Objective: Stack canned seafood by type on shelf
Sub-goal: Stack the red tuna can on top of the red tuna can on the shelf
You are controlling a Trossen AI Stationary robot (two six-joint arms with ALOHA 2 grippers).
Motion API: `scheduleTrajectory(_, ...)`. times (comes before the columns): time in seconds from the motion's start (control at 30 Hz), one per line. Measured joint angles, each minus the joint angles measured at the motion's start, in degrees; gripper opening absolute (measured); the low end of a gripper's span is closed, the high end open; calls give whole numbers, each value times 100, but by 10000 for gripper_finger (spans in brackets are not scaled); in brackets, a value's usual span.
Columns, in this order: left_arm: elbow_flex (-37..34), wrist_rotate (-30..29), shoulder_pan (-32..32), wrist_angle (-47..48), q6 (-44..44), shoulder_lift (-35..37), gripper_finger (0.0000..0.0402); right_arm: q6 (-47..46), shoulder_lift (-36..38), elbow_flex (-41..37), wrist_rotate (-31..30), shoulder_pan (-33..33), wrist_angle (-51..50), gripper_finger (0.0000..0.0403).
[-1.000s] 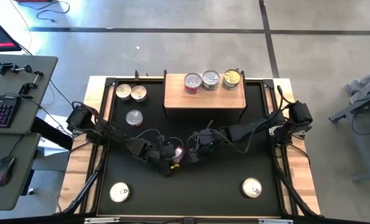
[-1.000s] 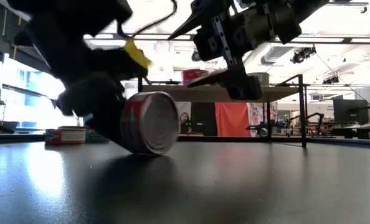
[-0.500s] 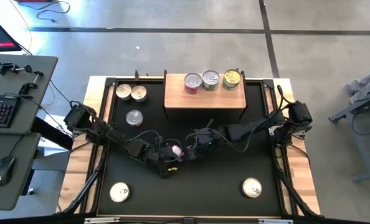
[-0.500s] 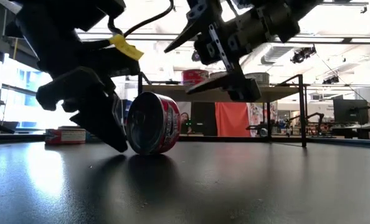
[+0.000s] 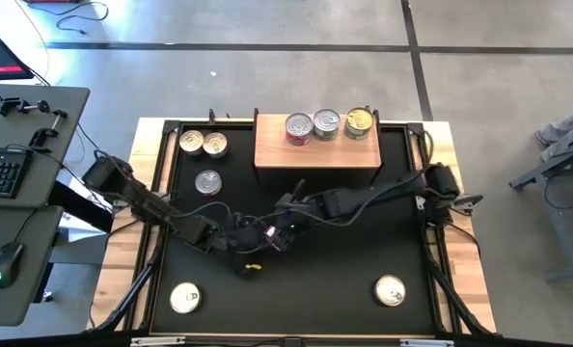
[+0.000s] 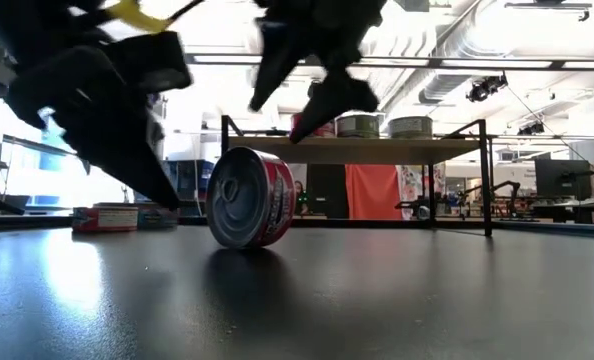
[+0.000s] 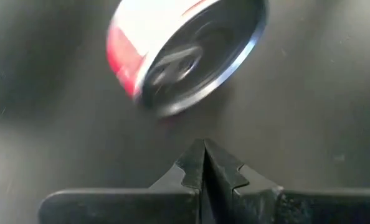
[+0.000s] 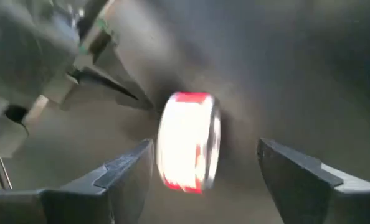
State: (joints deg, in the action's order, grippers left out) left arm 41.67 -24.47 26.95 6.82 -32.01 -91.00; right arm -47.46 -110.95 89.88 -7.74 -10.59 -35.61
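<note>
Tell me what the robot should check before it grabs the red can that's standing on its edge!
1. Red can free, not held: ok, it stands on its edge on the table.
2. Right pincer open: ok.
3. Right pincer lined up with the can: ok, a finger each side.
4. Left pincer out of the way: not ok, shut and close beside the can.
5. Can holding still: cannot tell.
6. Room on the shelf: ok, bare wood beside three cans.

red-labelled tin [image 6: 249, 198]: shiny metal lid, glossy red side label | bench [image 6: 397, 290]: black mat, smooth, faint sheen | shelf [image 5: 315, 152]: light-brown wood, plain matt top | left tool [image 7: 204, 163]: dark matt pointed fingers | floor [image 5: 267, 77]: grey, smooth concrete look
</note>
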Motion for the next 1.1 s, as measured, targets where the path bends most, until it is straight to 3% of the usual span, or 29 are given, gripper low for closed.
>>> scheduleTrajectory(0.17, -541, -7, 190, -17, -464, 799, 0, -68, -576, 966, -12, -133, -858, 277)
scheduleTrajectory(0.43, -929, -6, 180, -1, -697, 1598, 0, -198, -1445, 2129, -590, -236, -1968, 277)
scheduleTrajectory(0.83, -926, 331, 152, -32, -684, 1658, 0, -461, -2042, 2372, -573, -245, -2191, 274)
scheduleTrajectory(0.93, -926, 302, 152, -99, -627, 1658, 0, -519, -2026, 2372, -578, -245, -2220, 242)
scheduleTrajectory(1.07, -926, 358, 65, -96, -514, 1780, 0, -479, -1941, 2409, -558, -245, -2415, 125)
scheduleTrajectory(1.1, -926, 377, 26, -57, -472, 1850, 0, -395, -1927, 2455, -533, -245, -2543, 114)
